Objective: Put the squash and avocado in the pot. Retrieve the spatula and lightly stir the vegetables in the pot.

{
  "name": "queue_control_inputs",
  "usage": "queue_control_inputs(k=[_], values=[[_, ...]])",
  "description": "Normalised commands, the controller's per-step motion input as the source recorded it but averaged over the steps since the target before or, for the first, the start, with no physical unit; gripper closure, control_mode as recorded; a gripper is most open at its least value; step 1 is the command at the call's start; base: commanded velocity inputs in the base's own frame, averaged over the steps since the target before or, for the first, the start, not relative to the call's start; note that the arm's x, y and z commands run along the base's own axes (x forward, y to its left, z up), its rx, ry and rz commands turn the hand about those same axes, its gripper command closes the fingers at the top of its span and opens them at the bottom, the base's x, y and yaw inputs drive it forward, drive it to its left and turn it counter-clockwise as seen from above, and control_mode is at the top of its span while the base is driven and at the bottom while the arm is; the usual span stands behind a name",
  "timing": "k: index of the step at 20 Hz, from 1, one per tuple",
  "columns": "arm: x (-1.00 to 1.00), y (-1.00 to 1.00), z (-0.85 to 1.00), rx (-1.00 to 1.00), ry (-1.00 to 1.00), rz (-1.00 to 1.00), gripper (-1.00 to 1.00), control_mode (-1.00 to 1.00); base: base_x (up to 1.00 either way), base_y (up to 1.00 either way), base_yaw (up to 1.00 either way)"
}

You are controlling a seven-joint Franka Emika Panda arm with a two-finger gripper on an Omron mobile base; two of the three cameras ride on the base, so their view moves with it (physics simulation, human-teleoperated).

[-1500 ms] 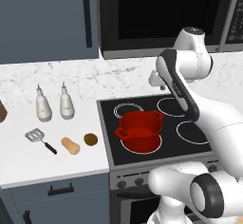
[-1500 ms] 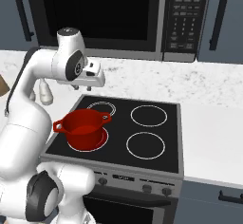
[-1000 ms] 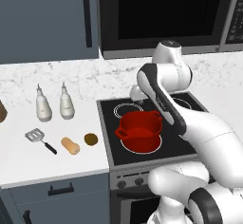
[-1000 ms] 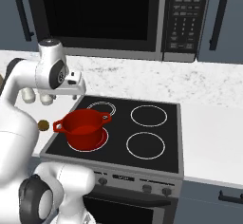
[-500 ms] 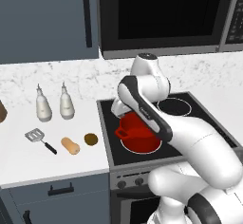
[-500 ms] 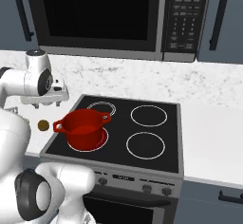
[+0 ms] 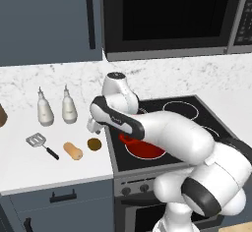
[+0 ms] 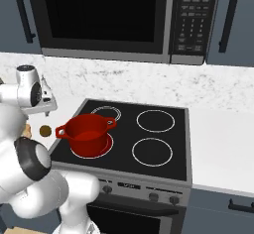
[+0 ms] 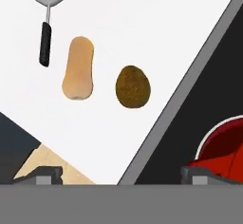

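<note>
With its jaws spread wide and empty, the gripper [image 7: 92, 126] hangs over the counter's stove-side edge where the avocado [image 9: 133, 87] lies beside the squash [image 9: 78, 67], a small, firm, roundish thing that I'd guess rolls easily, best pinched across its middle.

Marble backsplash [image 8: 149, 82], slate cabinets [image 7: 47, 22], black microwave [image 8: 104, 17].

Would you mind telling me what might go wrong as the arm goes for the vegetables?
The avocado and squash lie close together on the counter, so the open gripper could knock one aside. The round avocado may roll toward the counter edge. The pot sits beside the arm's path and might get bumped.
</note>
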Motion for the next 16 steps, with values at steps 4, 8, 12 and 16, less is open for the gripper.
queue_control_inputs(k=[4,8,12,16], values=[[0.19,0.3,-0.23,-0.08,0.04,0.0,-1.0,-1.0,0.0,0.0,0.0],[0.21,0.19,-0.21,-0.04,0.03,0.0,-1.0,-1.0,0.0,0.0,0.0],[0.48,0.22,-0.52,-0.05,0.0,0.0,-1.0,-1.0,0.0,0.0,0.0],[0.47,0.08,-0.49,-0.06,0.0,0.0,-1.0,-1.0,0.0,0.0,0.0]])
